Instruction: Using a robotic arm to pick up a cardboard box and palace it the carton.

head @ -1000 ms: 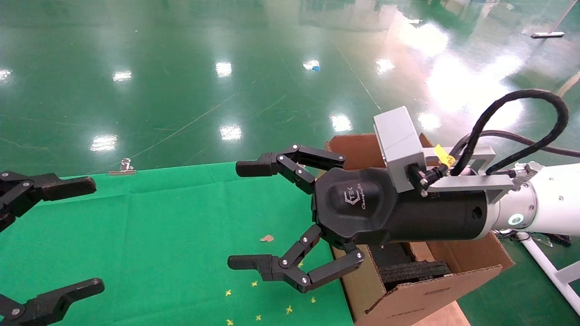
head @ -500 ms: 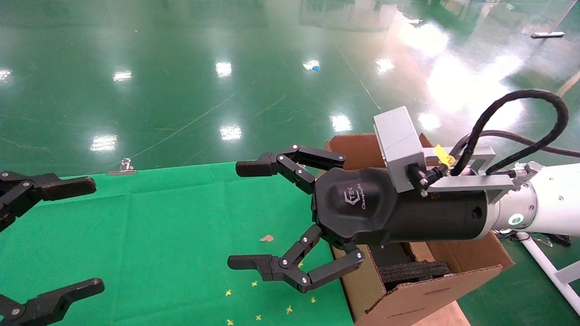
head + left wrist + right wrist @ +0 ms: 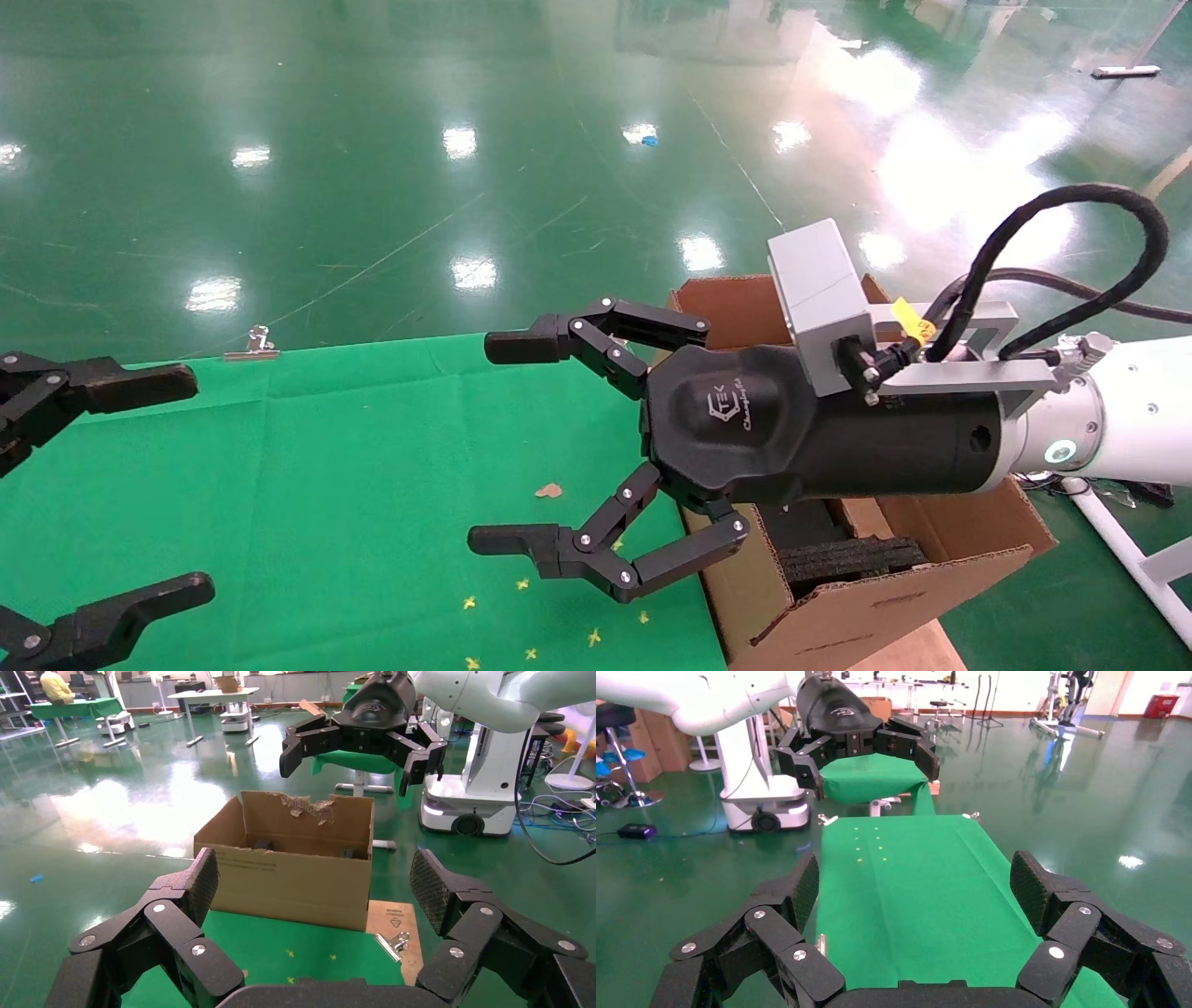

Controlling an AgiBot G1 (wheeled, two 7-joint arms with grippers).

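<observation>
The slim cardboard box is in view beside the large carton in the left wrist view. The large brown carton [image 3: 894, 596] stands at the table's right end, black foam inside; it also shows in the left wrist view [image 3: 295, 867] with a torn back flap. My right gripper [image 3: 498, 443], on the white robotic arm [image 3: 1127, 419], hangs open and empty above the green cloth just left of the carton. My left gripper [image 3: 177, 485] is open and empty at the table's left edge. In the right wrist view my own open gripper [image 3: 916, 896] faces the bare cloth.
The table under the green cloth [image 3: 326, 485] has small yellow marks [image 3: 526, 615] and a brown scrap [image 3: 548, 490]. A metal binder clip [image 3: 253, 347] holds the far edge; another clip [image 3: 393, 943] sits by the carton. Glossy green floor surrounds the table.
</observation>
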